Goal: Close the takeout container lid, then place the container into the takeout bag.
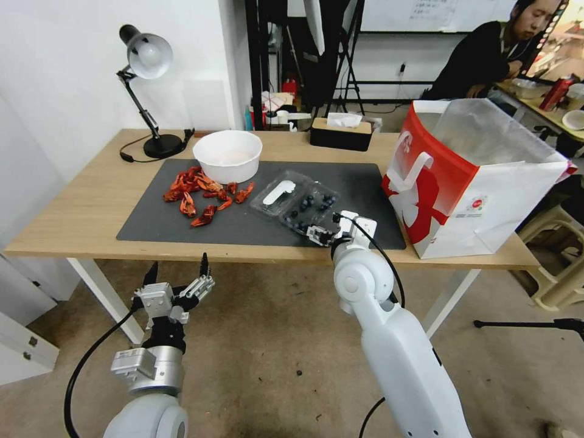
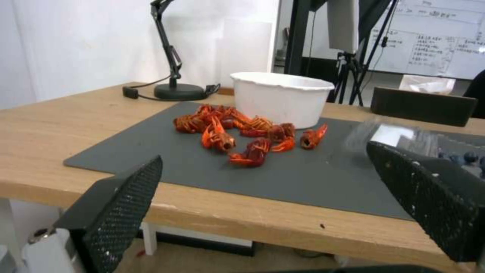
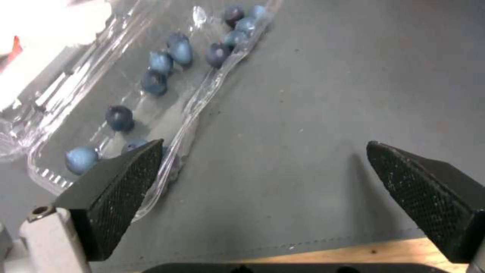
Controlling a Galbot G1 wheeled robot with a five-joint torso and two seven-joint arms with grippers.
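The left gripper (image 1: pixel 177 272) is held level in front of the table's (image 1: pixel 91 207) front edge, above the table top, fingers apart and empty. On the grey mat (image 1: pixel 158 222), the open box (image 1: pixel 310 210) of blueberries lies near the mat's front edge, its lid (image 1: pixel 278 191) flat beside it. The right gripper (image 3: pixel 263 178) sits at the box's front corner, fingers spread, one over the rim. The paper bag (image 1: pixel 468 182) stands open at the table's right end.

Takeout container (image 1: pixel 309 210): clear hinged clamshell lying open and flat near the worktop's front edge, dark blueberries loose in its tray.
Lid (image 1: pixel 280 192): clear half folded back flat, white oblong label showing.
Takeout bag (image 1: pixel 471 179): red-and-white paper, upright, mouth open, foil-lined, at the worktop's right end.
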